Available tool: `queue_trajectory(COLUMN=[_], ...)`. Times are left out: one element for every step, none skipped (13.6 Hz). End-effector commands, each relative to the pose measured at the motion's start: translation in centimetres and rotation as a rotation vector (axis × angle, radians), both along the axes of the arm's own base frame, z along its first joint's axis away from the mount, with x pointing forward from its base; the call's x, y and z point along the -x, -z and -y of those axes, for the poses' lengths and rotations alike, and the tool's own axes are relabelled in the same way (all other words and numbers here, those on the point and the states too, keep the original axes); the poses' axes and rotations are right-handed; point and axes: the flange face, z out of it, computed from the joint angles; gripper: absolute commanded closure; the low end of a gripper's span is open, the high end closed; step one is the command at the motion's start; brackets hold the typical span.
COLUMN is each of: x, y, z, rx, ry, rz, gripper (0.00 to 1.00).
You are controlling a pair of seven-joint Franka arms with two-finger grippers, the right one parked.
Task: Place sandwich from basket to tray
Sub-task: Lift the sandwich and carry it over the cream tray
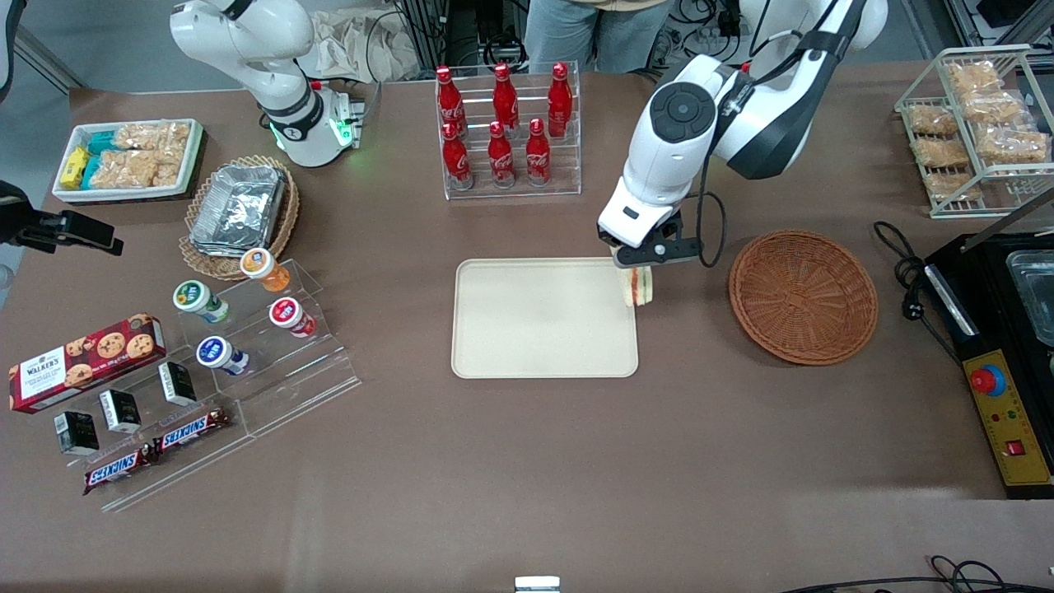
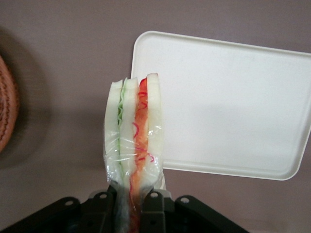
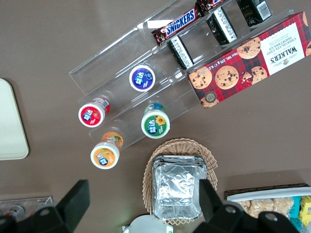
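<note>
My left gripper (image 1: 638, 268) is shut on the sandwich (image 1: 638, 287), a plastic-wrapped white-bread wedge with red and green filling, and holds it above the edge of the cream tray (image 1: 527, 329) that lies toward the basket. In the left wrist view the sandwich (image 2: 133, 131) hangs between the black fingers (image 2: 153, 211), beside the tray's corner (image 2: 146, 41). The tray holds nothing. The reddish-brown wicker basket (image 1: 803, 295) sits on the table toward the working arm's end, with nothing in it; its rim (image 2: 7, 111) shows in the wrist view.
A rack of red cola bottles (image 1: 506, 132) stands farther from the front camera than the tray. A tan basket with foil containers (image 1: 239, 210), yoghurt cups (image 1: 284, 317) on an acrylic stand and snack boxes lie toward the parked arm's end. A black appliance (image 1: 1000, 346) sits beside the basket.
</note>
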Motion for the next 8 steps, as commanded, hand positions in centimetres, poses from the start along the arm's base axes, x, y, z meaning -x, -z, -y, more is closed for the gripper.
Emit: queue_trajectory(x=[1.7, 2.0, 2.2, 2.2, 2.1, 2.1, 1.9, 2.1], y=[3.0, 4.1, 5.4, 6.5, 7.3, 8.3, 9.2, 10.3], z=[-0.1, 0.2, 0.6, 0.8, 0.8, 1.0, 1.2, 1.5], rx=[0.001, 0.002, -0.004, -0.013, -0.014, -0.018, -0.027, -0.031], ry=[0.035, 0.058, 0.071, 0.075, 0.076, 0.084, 0.097, 0.111], rz=[0.022, 0.023, 0.010, -0.001, -0.004, -0.006, 0.002, 0.004], gripper=[1.00, 1.00, 1.00, 1.00, 1.00, 1.00, 1.00, 1.00])
